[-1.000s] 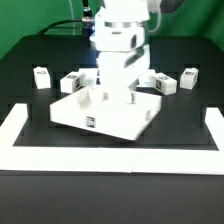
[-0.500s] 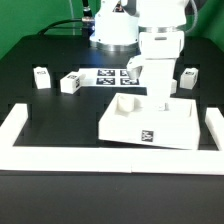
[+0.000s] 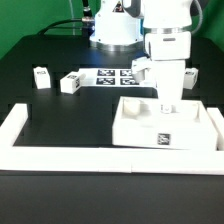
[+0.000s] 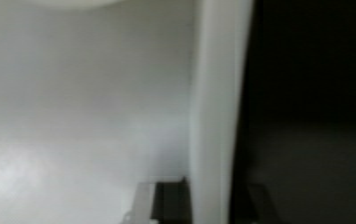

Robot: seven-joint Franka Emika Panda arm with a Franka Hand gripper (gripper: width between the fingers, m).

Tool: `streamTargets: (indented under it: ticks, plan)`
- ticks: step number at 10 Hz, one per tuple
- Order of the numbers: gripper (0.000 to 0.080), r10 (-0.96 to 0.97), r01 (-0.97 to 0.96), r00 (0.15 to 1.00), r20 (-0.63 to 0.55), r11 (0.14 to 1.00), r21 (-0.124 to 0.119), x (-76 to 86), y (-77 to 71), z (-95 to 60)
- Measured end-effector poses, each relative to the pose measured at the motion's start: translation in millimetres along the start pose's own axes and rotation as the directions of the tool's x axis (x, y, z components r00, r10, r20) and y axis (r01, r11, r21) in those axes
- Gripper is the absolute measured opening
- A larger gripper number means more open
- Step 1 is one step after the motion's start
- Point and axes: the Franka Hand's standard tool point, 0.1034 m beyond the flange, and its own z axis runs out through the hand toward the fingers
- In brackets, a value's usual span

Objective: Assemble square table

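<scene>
Here, claw (image 3: 167,106) down on square table (image 3: 138,122), its edge gripped, wrist view blurred.

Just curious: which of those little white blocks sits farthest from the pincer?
The leg block at the exterior view's far left; the others lie nearer the pincer.

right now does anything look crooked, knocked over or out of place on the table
Nothing stands out. The square table slab lies flat, roughly square to the border wall on the exterior view's right, with the gripper down on its far side. The loose leg blocks lie behind.
</scene>
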Motion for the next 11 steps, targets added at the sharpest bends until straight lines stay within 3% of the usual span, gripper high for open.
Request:
streamTargets:
  ticks: [6,7,8,9,10,11]
  plan:
    - [0.0059,-0.04,0.039,0.998,0.049,0.999,0.002,-0.1,8.9,0.6]
    - [0.0129,-0.039,0.039,0.998,0.049,0.999,0.003,-0.1,8.6,1.1]
    - [0.0312,-0.039,0.039,0.998,0.049,0.999,0.003,-0.2,8.4,1.3]
    - [0.0312,-0.039,0.039,0.998,0.049,0.999,0.004,-0.3,8.3,1.5]
    - [0.0496,-0.039,0.039,0.998,0.049,0.999,0.004,-0.3,8.1,1.7]
    - [0.0599,-0.039,0.039,0.998,0.049,0.999,0.004,-0.3,8.0,1.8]
